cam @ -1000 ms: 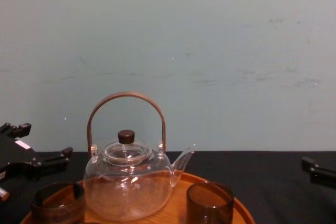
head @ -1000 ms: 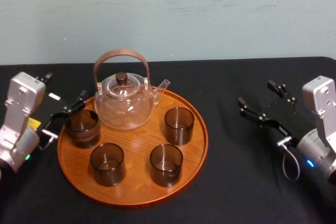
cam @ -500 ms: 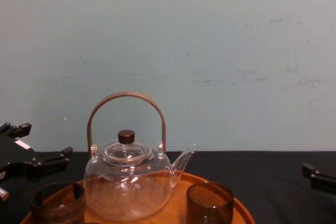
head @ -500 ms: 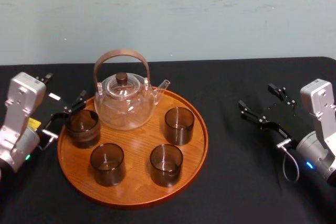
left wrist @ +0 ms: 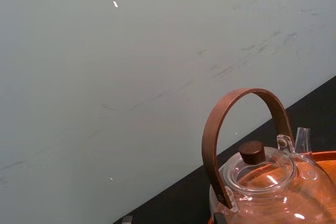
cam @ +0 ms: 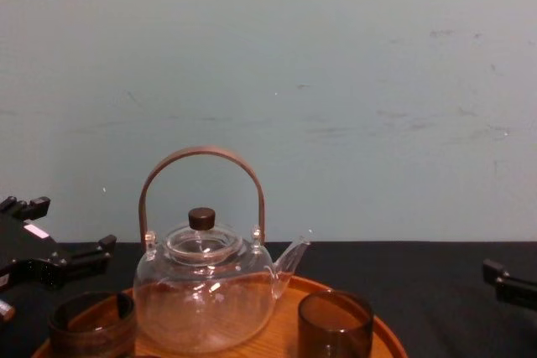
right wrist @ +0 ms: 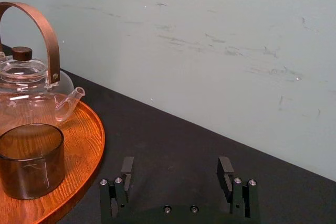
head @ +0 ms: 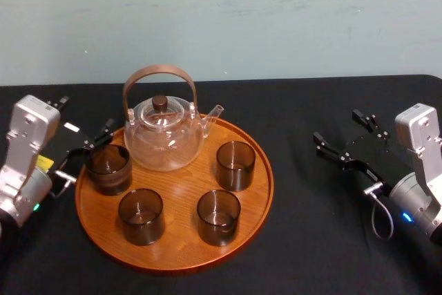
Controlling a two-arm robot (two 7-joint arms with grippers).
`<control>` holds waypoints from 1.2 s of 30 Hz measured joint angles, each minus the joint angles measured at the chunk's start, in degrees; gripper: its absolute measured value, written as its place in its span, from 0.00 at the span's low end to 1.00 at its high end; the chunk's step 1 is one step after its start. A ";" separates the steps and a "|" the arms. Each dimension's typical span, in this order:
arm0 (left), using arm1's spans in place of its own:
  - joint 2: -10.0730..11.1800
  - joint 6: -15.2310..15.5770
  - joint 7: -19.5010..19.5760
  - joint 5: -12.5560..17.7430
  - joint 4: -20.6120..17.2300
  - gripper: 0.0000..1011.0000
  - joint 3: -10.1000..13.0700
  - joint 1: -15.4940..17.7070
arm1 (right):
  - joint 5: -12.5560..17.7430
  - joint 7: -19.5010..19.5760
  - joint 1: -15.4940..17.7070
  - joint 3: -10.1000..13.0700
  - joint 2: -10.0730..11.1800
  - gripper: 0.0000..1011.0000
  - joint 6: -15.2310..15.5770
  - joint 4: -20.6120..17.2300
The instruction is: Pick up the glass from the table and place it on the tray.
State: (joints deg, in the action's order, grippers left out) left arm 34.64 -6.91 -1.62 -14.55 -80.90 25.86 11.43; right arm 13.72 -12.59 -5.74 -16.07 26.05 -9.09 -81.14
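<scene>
My silver-grey boxy left wrist housing (head: pixel 29 129): small yellow tag (head: pixel 44 164) and green lamp (head: pixel 34 206) behind it. My black two-finger left gripper (head: pixel 86 115) bears a white sticker (head: pixel 71 127). My black right gripper (head: pixel 338 124): silver screw heads (right wrist: pixel 237 180), grey cable loop (head: pixel 378 217), blue lamp (head: pixel 407 215)

You have bare table (head: pixel 297 240) from the tray's (head: pixel 268 191) right rim out towards the table's right edge. On the tray, the teapot (head: pixel 164 132) blocks the far rim, the dark cup (head: pixel 109 168) the left rim, and three glasses (head: pixel 235 165) crowd the rest.
</scene>
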 joint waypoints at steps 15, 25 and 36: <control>0.00 0.00 0.00 0.00 0.00 0.99 0.00 0.00 | 0.06 -0.05 0.00 -0.01 0.06 0.99 0.03 -0.08; 0.00 0.00 0.00 0.00 0.00 0.99 0.00 0.00 | 0.09 -0.05 0.00 0.00 0.06 0.99 0.02 -0.08; 0.00 0.00 0.00 0.00 0.00 0.99 0.00 0.00 | 0.10 -0.05 0.00 0.00 0.06 0.99 0.02 -0.08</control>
State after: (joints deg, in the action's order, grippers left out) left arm 34.65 -6.91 -1.62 -14.55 -80.90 25.86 11.43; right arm 13.82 -12.64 -5.74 -16.07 26.11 -9.07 -81.21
